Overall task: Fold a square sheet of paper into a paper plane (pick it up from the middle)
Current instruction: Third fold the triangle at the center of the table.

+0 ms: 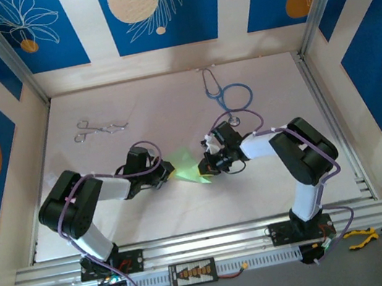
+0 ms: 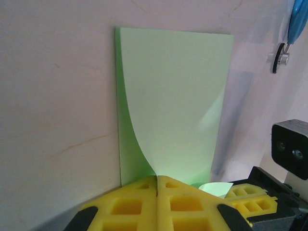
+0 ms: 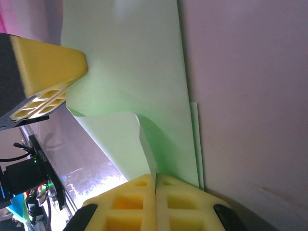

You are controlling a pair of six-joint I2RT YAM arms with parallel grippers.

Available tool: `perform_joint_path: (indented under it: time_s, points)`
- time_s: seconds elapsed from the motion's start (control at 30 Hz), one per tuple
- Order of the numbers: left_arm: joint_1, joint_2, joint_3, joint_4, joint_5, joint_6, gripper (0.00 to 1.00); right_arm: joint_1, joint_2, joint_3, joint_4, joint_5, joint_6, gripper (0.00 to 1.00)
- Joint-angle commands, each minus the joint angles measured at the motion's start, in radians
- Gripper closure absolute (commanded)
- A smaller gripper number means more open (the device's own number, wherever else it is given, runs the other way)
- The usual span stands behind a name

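Note:
The square sheet of paper (image 1: pixel 189 167) is pale green and lies doubled over on the table between my two grippers. In the left wrist view its upper layer (image 2: pixel 173 96) curls up from the lower one into my left gripper (image 2: pixel 157 180), whose yellow jaws are shut on its near edge. The right gripper (image 3: pixel 155 179) is likewise shut on a curled-up edge of the paper (image 3: pixel 134 72). From above, the left gripper (image 1: pixel 169 172) and right gripper (image 1: pixel 209 165) face each other across the sheet. The other arm's yellow fingers (image 3: pixel 48 67) show at the paper's near right corner.
A blue stethoscope (image 1: pixel 227 96) lies at the back right of the table and metal forceps (image 1: pixel 101 129) at the back left. Enclosure walls ring the white table (image 1: pixel 187 209). A yellow-handled tool (image 1: pixel 361 238) rests beyond the front rail.

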Motion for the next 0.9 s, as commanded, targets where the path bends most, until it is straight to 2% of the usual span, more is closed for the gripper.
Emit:
perform_joint_path:
  time_s: [0.0, 0.13, 0.33, 0.47, 0.6, 0.77, 0.87]
  points:
    - [0.017, -0.004, -0.012, -0.003, 0.026, 0.023, 0.90, -0.006, -0.006, -0.016, 0.038, -0.044, 0.008, 0.97]
    - [0.023, -0.009, -0.014, -0.009, 0.023, 0.025, 0.93, -0.007, -0.024, -0.040, 0.039, -0.039, 0.015, 0.95]
    - [0.025, -0.025, -0.018, -0.012, 0.019, 0.023, 1.00, -0.008, -0.133, -0.076, 0.005, 0.033, 0.026, 0.83]
    - [0.025, -0.054, -0.020, 0.001, 0.017, -0.013, 1.00, 0.008, -0.224, -0.082, -0.101, 0.201, 0.006, 0.79]
    - [0.024, -0.097, -0.027, 0.019, 0.008, -0.092, 1.00, 0.060, -0.313, -0.107, -0.130, 0.365, -0.019, 0.77]
    - [0.015, -0.174, -0.018, -0.057, -0.042, -0.140, 1.00, 0.222, -0.426, -0.226, 0.056, 0.632, -0.149, 0.70]
    - [0.007, -0.202, -0.012, -0.091, -0.060, -0.156, 1.00, 0.330, -0.441, -0.290, 0.215, 0.741, -0.310, 0.68]
